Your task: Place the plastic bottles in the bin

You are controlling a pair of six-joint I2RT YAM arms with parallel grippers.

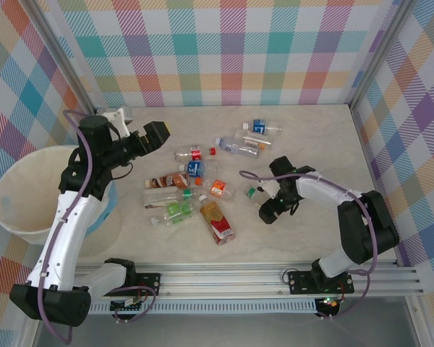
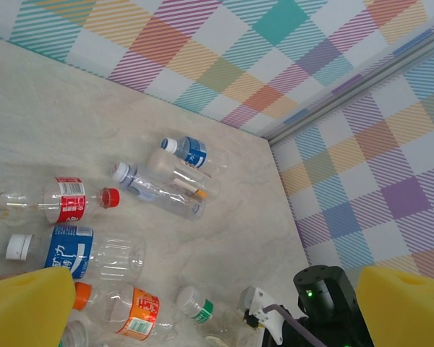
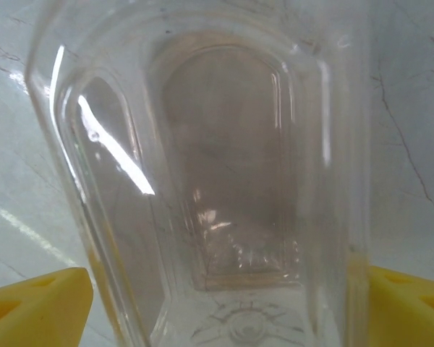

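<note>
Right wrist camera is showing a clear plastic bottle lying on the bench between the yellow pads of the right gripper, which are standing apart, squeeze unclear; likely light, slick and crushable, it is calling for a gentle mid-body hold.

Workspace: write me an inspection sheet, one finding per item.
Surface: pale marbled table.
Job's things: plastic bottles lying on their sides in a loose cluster mid-table; bin at the left.
Clutter: nothing seen.
Grippers: left pincer open, empty; right pincer straddles a clear bottle, grip unconfirmed.
Cables: purple cable runs along each arm.
Surroundings: plaid walls; metal rail at the near edge.
</note>
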